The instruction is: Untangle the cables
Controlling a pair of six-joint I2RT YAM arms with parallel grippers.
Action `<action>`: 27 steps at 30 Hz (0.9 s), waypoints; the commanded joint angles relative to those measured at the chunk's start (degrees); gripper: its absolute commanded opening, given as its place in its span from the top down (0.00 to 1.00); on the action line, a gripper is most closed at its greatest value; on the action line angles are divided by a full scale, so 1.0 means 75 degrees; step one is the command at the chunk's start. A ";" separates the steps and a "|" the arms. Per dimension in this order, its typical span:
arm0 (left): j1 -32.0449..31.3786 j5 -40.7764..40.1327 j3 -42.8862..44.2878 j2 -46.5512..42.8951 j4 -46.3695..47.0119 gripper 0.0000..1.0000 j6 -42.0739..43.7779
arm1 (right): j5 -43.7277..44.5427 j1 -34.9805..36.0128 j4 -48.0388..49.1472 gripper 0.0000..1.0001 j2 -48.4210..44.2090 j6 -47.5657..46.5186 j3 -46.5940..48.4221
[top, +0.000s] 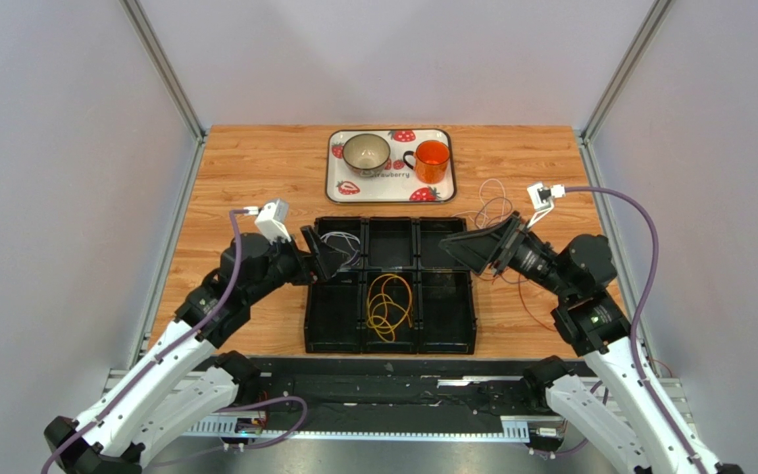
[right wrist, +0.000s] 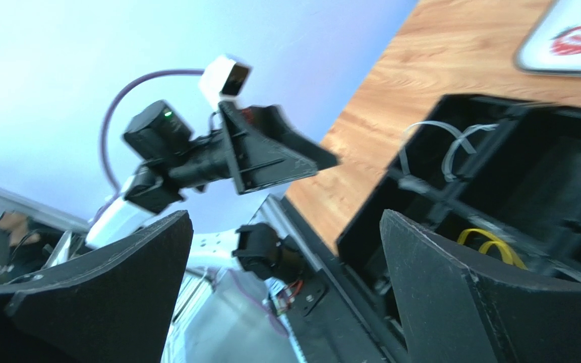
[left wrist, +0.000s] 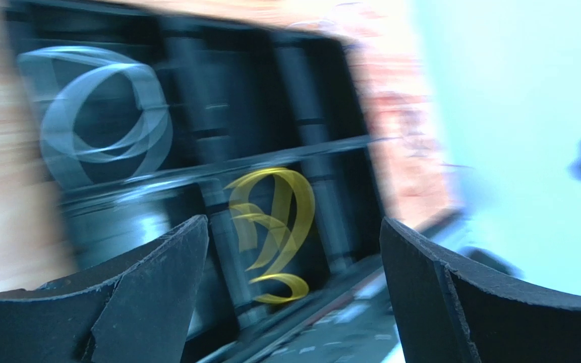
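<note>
A yellow-orange cable lies coiled in the near middle compartment of the black divided tray. A white-grey cable sits in the far left compartment. More thin cables, whitish and red, lie looped on the wood right of the tray. My left gripper hovers over the tray's left side, open and empty. My right gripper hovers over the tray's right side, open and empty. The blurred left wrist view shows the white-grey cable and the yellow-orange cable beyond the left gripper. The right gripper faces the left gripper.
A white strawberry-print tray at the back holds a bowl and an orange mug. A metal rail runs along the near edge. Grey walls close in both sides.
</note>
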 commanded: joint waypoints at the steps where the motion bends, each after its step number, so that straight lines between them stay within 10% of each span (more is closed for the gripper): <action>1: -0.0326 0.0969 -0.0517 0.0006 0.3809 0.06 -0.1374 | 0.1814 0.1661 0.0346 0.00 0.0698 0.0273 0.0612; 10: -0.1557 0.0560 -0.0342 0.0885 0.5288 0.04 -0.1597 | 0.4741 0.4828 0.0321 0.00 0.2540 -0.0406 0.1785; 27: -0.2729 0.1029 -0.0131 0.1612 0.6484 0.03 -0.1046 | 0.4581 0.4901 0.1857 0.00 0.2284 -0.0219 0.1176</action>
